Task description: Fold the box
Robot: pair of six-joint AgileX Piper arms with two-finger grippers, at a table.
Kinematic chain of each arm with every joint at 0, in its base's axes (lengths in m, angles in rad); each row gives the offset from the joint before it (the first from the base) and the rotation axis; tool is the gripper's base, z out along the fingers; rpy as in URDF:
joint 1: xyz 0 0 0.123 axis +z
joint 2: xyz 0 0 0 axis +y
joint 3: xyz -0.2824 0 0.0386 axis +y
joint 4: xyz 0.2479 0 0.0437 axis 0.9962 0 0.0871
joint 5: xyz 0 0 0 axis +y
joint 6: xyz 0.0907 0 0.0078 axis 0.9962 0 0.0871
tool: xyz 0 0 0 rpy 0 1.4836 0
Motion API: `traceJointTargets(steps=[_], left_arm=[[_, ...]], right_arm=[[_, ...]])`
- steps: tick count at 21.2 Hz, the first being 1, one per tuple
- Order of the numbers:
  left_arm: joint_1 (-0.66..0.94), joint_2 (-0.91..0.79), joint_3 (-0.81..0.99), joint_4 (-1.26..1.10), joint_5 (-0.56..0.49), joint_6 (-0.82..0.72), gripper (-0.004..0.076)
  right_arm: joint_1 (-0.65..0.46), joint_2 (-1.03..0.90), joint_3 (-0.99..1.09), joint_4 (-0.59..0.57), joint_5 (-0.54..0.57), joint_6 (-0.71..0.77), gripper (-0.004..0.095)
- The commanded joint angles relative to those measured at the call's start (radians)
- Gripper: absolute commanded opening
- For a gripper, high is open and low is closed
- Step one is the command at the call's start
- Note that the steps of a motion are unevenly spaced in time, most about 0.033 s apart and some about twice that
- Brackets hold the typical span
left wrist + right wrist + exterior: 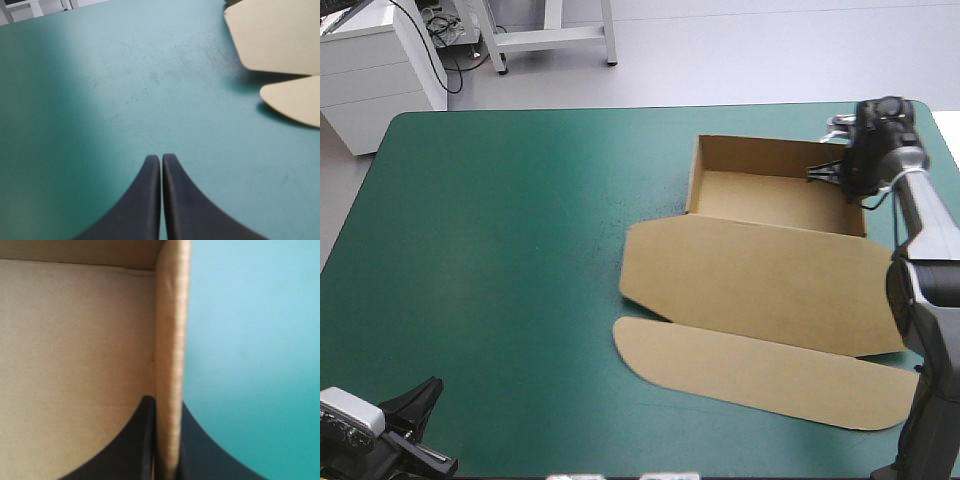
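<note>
From above, we see the brown box on the right half of the teal-green cover, an open tray at the far side with its lid flat toward the near edge. The right gripper is at the tray's right wall, and the left gripper is at the near left corner.

In the left wrist view, its black fingers meet over bare cover.

In the right wrist view, the fingers are clamped on the tray's wall.
</note>
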Motion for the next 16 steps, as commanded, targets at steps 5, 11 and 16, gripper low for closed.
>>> traceJointTargets(steps=[5, 11, 16], left_arm=[[-0.007, -0.006, -0.022, 0.008, -0.078, -0.009, -0.0008], [-0.007, -0.006, -0.022, 0.008, -0.078, -0.013, -0.0008], [-0.007, -0.006, -0.022, 0.008, -0.078, -0.021, -0.0008]], right_arm=[[-0.436, -0.079, -0.023, -0.09, 0.023, -0.091, -0.002], [-0.484, -0.079, -0.023, -0.082, 0.021, -0.117, -0.0003], [-0.484, -0.085, -0.023, -0.076, 0.023, -0.143, 0.0312]])
